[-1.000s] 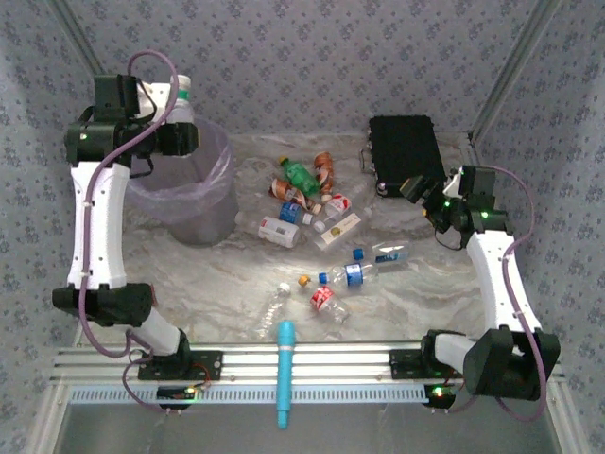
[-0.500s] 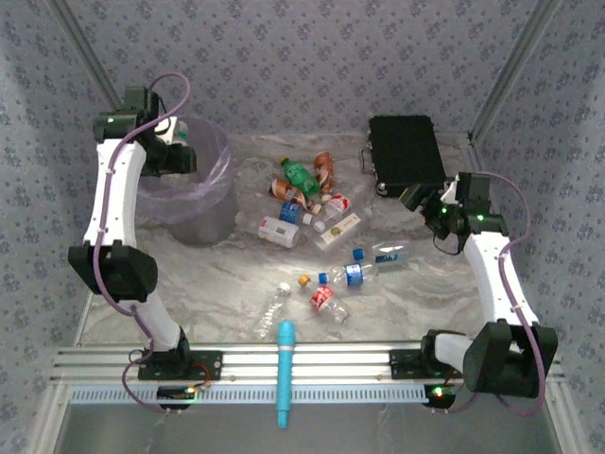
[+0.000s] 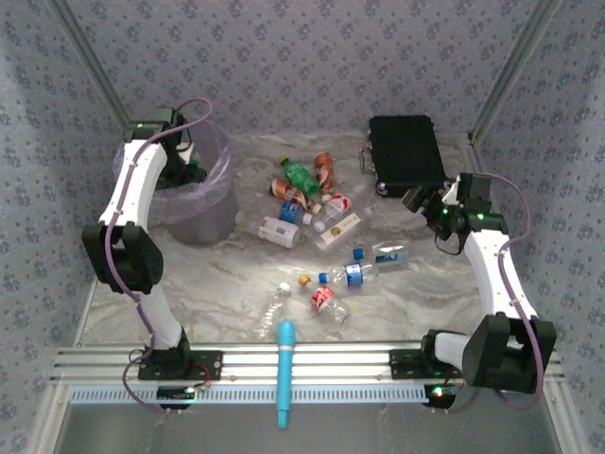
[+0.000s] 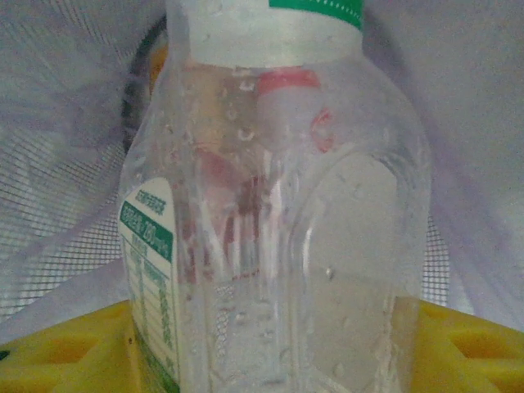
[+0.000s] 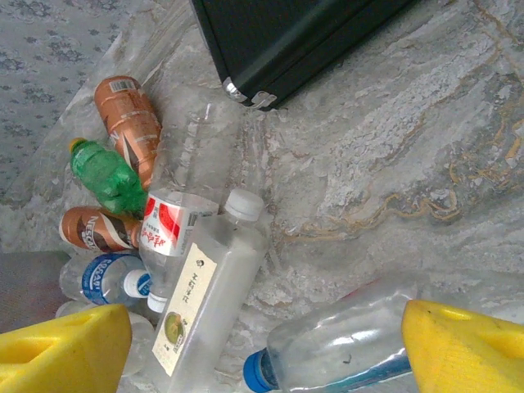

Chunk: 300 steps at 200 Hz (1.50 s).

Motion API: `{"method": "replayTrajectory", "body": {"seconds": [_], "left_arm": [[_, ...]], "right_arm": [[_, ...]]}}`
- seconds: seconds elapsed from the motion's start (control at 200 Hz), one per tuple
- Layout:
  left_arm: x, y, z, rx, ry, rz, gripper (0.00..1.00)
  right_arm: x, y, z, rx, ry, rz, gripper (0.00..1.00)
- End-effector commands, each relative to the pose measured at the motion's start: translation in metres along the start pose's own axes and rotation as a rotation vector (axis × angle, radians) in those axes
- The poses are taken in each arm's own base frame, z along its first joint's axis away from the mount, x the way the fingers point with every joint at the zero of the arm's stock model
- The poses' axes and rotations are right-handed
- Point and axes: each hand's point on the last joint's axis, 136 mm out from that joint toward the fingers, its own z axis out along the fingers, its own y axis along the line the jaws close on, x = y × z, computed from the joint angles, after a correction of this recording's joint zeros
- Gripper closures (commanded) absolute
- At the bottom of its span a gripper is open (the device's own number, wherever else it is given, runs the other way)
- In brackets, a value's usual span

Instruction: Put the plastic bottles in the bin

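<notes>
**One bottle, bin straight below**

My left gripper (image 3: 186, 163) clamps a clear bottle (image 4: 278, 229), long axis upright between my yellow fingers (image 4: 49, 356), within the bin (image 3: 206, 225) mouth. My right gripper (image 3: 423, 199) gapes wide, well apart.

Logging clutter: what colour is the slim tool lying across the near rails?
Light blue; the tool shows best in top external view.

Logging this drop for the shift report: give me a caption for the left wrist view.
Left gripper holding a clear green-labelled bottle between its yellow fingers, the lavender bin bag right behind it.
</notes>
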Motion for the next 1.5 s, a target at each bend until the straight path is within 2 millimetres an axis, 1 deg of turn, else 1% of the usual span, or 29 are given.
{"method": "replayTrajectory", "body": {"seconds": [0.0,0.04,0.125,0.16,0.26,0.32,0.405,0.475,0.58,0.705,0.725,0.765,0.87,0.999,1.009,1.074,1.084,1.099,1.229,1.324,1.494], "left_arm": [[-0.001,-0.002,0.006,0.002,-0.01,-0.015,0.73],[0.0,-0.003,0.009,0.005,-0.004,-0.014,0.69],[0.002,-0.005,0.013,0.014,0.008,-0.011,0.52],[0.002,-0.006,0.014,0.014,0.01,-0.009,0.47],[0.002,-0.007,0.014,0.015,0.006,-0.006,0.4],[0.001,-0.008,0.014,0.014,0.006,-0.003,0.32],[0.002,-0.01,0.015,0.016,0.011,0.004,0.24],[0.0,-0.011,0.013,0.018,0.007,0.006,0.17],[0.0,-0.011,0.01,0.014,0.004,0.009,0.1],[-0.002,-0.01,0.0,0.007,-0.02,0.015,0.08],[-0.003,-0.009,-0.002,0.006,-0.027,0.017,0.08],[-0.004,-0.008,-0.007,0.001,-0.04,0.018,0.08],[-0.01,-0.006,-0.023,-0.005,-0.091,0.015,0.08],[-0.018,-0.006,-0.049,0.002,-0.177,0.016,0.08],[-0.018,-0.006,-0.051,0.002,-0.182,0.017,0.08],[-0.018,-0.007,-0.059,0.003,-0.199,0.027,0.08],[-0.021,-0.007,-0.066,0.004,-0.223,0.028,0.08],[-0.023,-0.007,-0.071,0.004,-0.236,0.03,0.08],[-0.026,-0.008,-0.093,-0.006,-0.303,0.048,0.06],[-0.027,-0.008,-0.109,-0.015,-0.354,0.051,0.05],[-0.025,-0.007,-0.139,-0.047,-0.437,0.075,0.03]], "right_arm": [[0.002,-0.008,0.003,0.014,0.003,-0.012,0.13],[0.003,-0.009,0.003,0.017,0.004,-0.004,0.13],[0.004,-0.011,0.004,0.014,0.01,0.008,0.13],[0.004,-0.012,0.003,0.014,0.007,0.009,0.12],[0.003,-0.016,0.0,0.018,0.002,0.018,0.12],[0.003,-0.017,-0.003,0.016,-0.001,0.021,0.11],[0.003,-0.019,-0.008,0.01,-0.011,0.021,0.06],[0.001,-0.015,-0.014,-0.022,-0.028,0.005,0.0],[0.001,-0.015,-0.023,-0.025,-0.066,-0.015,0.0],[0.012,-0.025,-0.032,0.038,-0.051,0.009,0.0],[0.018,-0.03,-0.033,0.059,-0.029,0.029,0.0],[0.025,-0.035,-0.034,0.082,-0.012,0.062,0.0],[0.043,-0.044,-0.03,0.094,0.011,0.149,0.0],[0.066,-0.052,-0.016,0.098,0.026,0.257,0.02],[0.063,-0.05,-0.015,0.088,0.014,0.258,0.03],[0.069,-0.051,-0.007,0.073,-0.001,0.298,0.05],[0.069,-0.051,-0.005,0.07,-0.005,0.303,0.05],[0.071,-0.051,-0.004,0.069,-0.007,0.313,0.05],[0.083,-0.05,0.013,0.077,-0.015,0.363,0.05],[0.086,-0.048,0.025,0.083,-0.025,0.388,0.0],[0.086,-0.057,0.038,0.107,-0.054,0.447,0.0]]}}
